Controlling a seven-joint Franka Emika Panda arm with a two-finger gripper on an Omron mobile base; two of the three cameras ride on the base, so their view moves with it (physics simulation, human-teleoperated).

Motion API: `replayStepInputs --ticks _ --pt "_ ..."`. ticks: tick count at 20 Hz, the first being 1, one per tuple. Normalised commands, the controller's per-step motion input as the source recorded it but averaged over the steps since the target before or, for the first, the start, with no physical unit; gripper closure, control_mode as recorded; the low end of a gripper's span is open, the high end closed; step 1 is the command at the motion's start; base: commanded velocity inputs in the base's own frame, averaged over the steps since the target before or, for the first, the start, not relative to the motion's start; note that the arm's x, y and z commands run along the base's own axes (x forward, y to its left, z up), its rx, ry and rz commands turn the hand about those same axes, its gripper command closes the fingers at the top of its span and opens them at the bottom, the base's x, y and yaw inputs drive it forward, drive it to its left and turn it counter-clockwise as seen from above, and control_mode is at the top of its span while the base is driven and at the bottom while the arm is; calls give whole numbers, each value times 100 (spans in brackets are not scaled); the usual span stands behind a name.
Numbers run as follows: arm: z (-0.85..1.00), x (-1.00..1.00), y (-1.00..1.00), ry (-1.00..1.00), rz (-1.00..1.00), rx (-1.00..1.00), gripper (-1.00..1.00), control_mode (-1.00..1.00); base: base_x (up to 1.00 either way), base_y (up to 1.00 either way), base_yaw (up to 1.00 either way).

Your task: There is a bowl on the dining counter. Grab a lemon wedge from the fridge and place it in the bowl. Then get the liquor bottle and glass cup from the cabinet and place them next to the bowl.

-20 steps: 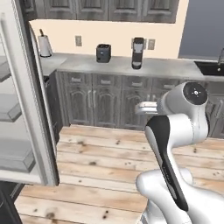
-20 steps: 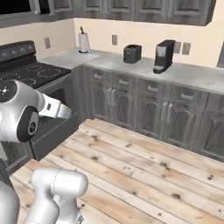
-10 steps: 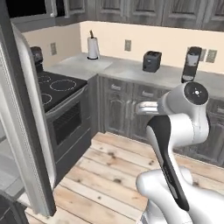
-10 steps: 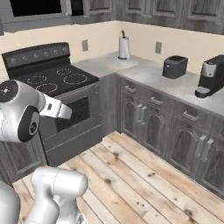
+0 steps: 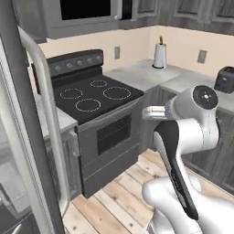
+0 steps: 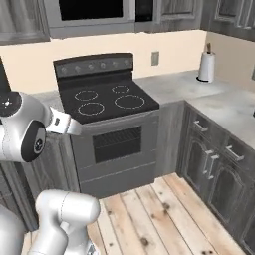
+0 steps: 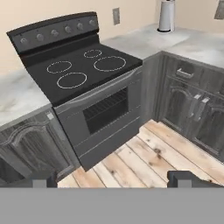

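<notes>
The fridge (image 5: 27, 137) fills the left edge of the left base view, its door swung open towards me, with the long pale curved handle (image 5: 45, 114) on the door edge and a pale shelf (image 5: 11, 176) inside. My gripper (image 7: 113, 179) is open, its two dark fingertips (image 7: 43, 179) standing wide apart with nothing between them, pointed at the stove and the floor in front of it. The bowl, dining counter, lemon wedge, liquor bottle and glass cup are out of view.
A black stove (image 5: 91, 93) (image 6: 107, 97) (image 7: 74, 72) stands under a microwave (image 5: 87, 13). A paper towel roll (image 5: 159, 55) (image 6: 206, 66) and a toaster (image 5: 225, 78) sit on the grey worktop. Grey base cabinets (image 7: 192, 105) line the right. The wood floor (image 7: 144, 162) is open.
The whole picture has swung: the base has turned left, bringing the stove to the middle and pushing the toaster and coffee machine off to the right. The gripper stays open.
</notes>
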Motion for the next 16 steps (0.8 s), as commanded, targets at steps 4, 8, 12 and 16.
replayStepInputs --ticks 4,8,12,16 --pt "0 0 0 0 0 0 -100 100 90 -10 57" --pt "0 0 0 0 0 0 -100 100 91 -11 57" --pt "0 0 0 0 0 0 -100 100 90 -11 57" --pt "0 0 0 0 0 0 -100 100 88 -14 56"
